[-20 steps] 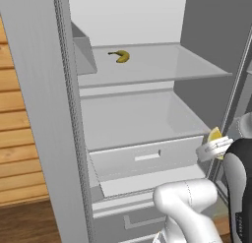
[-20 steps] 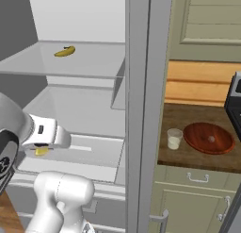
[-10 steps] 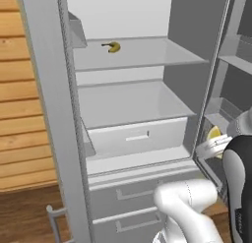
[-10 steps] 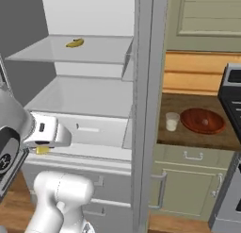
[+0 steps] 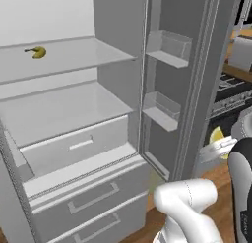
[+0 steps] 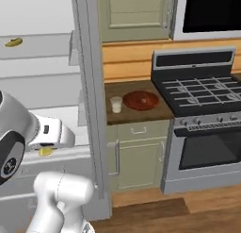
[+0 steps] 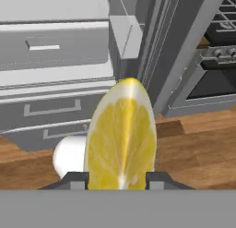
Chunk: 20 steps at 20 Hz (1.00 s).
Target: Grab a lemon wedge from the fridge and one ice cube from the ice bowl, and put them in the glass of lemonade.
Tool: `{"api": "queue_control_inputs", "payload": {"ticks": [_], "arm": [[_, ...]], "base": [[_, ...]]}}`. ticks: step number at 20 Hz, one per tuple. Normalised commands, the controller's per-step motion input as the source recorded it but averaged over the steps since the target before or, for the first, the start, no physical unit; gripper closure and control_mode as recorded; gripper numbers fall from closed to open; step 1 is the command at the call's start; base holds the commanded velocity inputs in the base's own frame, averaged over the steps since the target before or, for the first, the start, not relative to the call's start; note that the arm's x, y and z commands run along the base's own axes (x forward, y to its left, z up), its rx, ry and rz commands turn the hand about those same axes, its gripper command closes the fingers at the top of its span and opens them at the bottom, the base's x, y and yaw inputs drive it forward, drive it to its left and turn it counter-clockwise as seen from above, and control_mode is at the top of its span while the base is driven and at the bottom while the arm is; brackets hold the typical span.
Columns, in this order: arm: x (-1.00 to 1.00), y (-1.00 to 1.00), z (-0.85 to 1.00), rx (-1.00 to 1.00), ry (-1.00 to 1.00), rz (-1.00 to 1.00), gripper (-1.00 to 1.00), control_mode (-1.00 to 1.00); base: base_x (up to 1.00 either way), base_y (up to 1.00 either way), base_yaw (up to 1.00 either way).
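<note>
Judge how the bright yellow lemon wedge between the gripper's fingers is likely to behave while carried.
The bright yellow lemon wedge probably weighs little. Its glossy cut face suggests it could slip. The gripper holds it only low down, so it might pivot.

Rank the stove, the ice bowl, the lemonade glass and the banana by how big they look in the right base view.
1. stove, by far the largest.
2. ice bowl.
3. glass of lemonade and banana: too alike to rank, and the banana lies in the fridge, at a different distance from the camera.
</note>
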Motion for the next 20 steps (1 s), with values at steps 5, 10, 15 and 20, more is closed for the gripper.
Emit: {"api": "queue_control_inputs", "payload": {"ticks": [5, 10, 15, 20], "arm": [[0.0, 0.0, 0.0, 0.0, 0.0, 0.0, 1.0, 1.0], [0.0, 0.0, 0.0, 0.0, 0.0, 0.0, 1.0, 1.0], [0.0, 0.0, 0.0, 0.0, 0.0, 0.0, 1.0, 1.0], [0.0, 0.0, 0.0, 0.0, 0.0, 0.0, 1.0, 1.0]], "base": [[0.18, -0.63, -0.68], [0.85, -0.79, -0.34], [1.0, -0.65, 0.36], [0.73, -0.63, 0.7]]}}
